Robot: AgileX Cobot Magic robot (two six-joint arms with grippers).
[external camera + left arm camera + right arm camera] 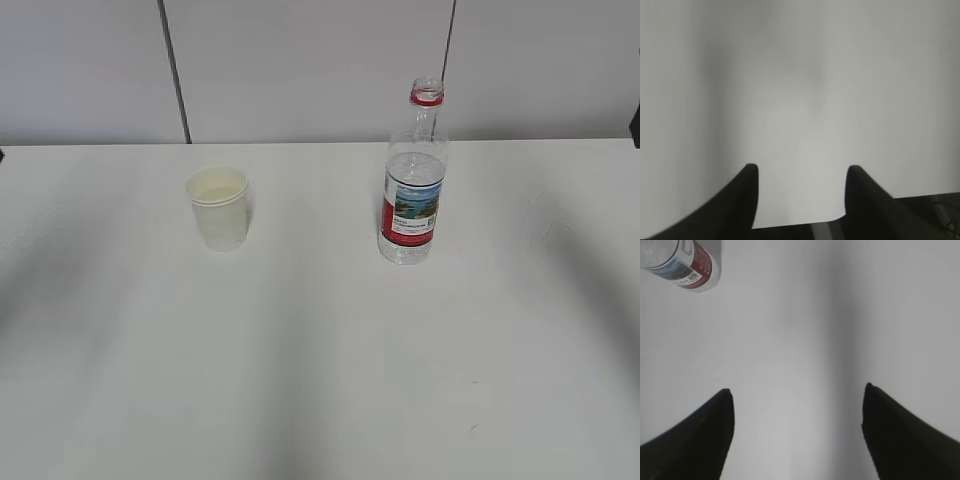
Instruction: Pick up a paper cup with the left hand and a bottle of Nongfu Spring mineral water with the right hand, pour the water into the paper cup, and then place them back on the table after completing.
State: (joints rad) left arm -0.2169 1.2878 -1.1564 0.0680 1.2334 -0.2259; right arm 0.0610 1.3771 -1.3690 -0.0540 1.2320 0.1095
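The task stands at its first step: nothing is grasped. The white paper cup (218,207) stands upright on the plain white matte tabletop (320,380), well apart from and to the left of the clear plastic bottle with red-and-blue label and red neck ring (413,175). The bottle is upright, uncapped and holds clear water (415,168).

Only the tip of each arm shows at the edges of the exterior view. The left pincer (801,172) is open and empty over bare tabletop; the cup is absent from its view. The right pincer (797,396) is spread wide and empty, with the bottle ahead and to its left.

The next move likely calls for 2 approaches: left pincer to cup, right pincer to bottle body.
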